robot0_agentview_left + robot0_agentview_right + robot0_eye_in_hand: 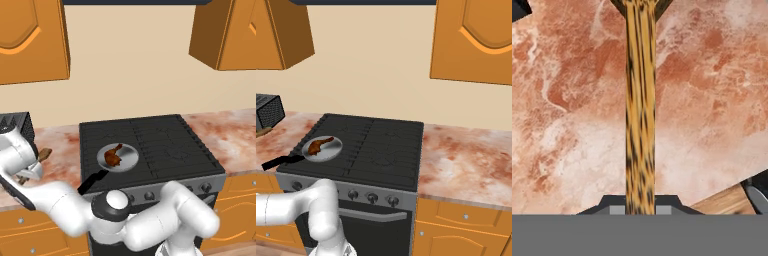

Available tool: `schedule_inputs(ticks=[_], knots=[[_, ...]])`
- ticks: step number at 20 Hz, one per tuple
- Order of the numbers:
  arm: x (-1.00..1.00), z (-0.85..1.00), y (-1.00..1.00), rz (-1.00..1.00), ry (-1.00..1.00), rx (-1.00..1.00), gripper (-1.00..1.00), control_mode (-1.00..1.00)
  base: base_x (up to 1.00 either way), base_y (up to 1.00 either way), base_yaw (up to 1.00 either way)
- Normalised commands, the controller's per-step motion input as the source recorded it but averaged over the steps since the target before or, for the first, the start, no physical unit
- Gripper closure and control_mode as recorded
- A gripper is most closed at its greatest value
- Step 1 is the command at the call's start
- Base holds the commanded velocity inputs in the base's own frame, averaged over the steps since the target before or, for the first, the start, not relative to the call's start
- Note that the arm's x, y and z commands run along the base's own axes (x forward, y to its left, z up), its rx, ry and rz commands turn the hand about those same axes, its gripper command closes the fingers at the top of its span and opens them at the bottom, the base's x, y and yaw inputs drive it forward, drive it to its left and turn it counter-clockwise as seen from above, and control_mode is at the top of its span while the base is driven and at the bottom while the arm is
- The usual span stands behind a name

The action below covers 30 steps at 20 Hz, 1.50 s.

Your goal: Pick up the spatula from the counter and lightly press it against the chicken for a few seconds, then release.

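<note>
The wooden spatula runs straight up the hand view over the marbled counter, its handle between my gripper fingertips, which press against both its sides. In the left base view the gripper hangs low over the counter left of the stove, with the spatula sticking out past the hand. The browned chicken leg lies in a grey pan on the stove's front left burner. From the right base view, the chicken and pan sit at the left.
The pan's black handle points toward the stove's front left. A dark grey ridged appliance stands on the counter behind the hand. The black stove has knobs along its front. Wall cabinets hang above.
</note>
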Motion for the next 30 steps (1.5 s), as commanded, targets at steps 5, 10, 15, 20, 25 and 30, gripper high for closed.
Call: schedule_inputs(ticks=[5,10,15,20,25,30], knots=[[-0.09,0.28,-0.54,-0.02,-0.01,0.00,1.00,-1.00,0.00,0.00,0.00],[0.00,0.29,-0.50,-0.01,-0.01,0.00,1.00,-1.00,0.00,0.00,0.00],[0.00,0.19,-0.40,-0.04,0.00,0.04,1.00,-1.00,0.00,0.00,0.00],[0.00,0.11,-0.27,-0.10,0.00,0.10,1.00,-1.00,0.00,0.00,0.00],[0.00,0.18,-0.41,-0.07,0.00,0.04,1.00,-1.00,0.00,0.00,0.00],[0.00,0.33,-0.37,-0.02,0.00,0.00,1.00,-1.00,0.00,0.00,0.00]])
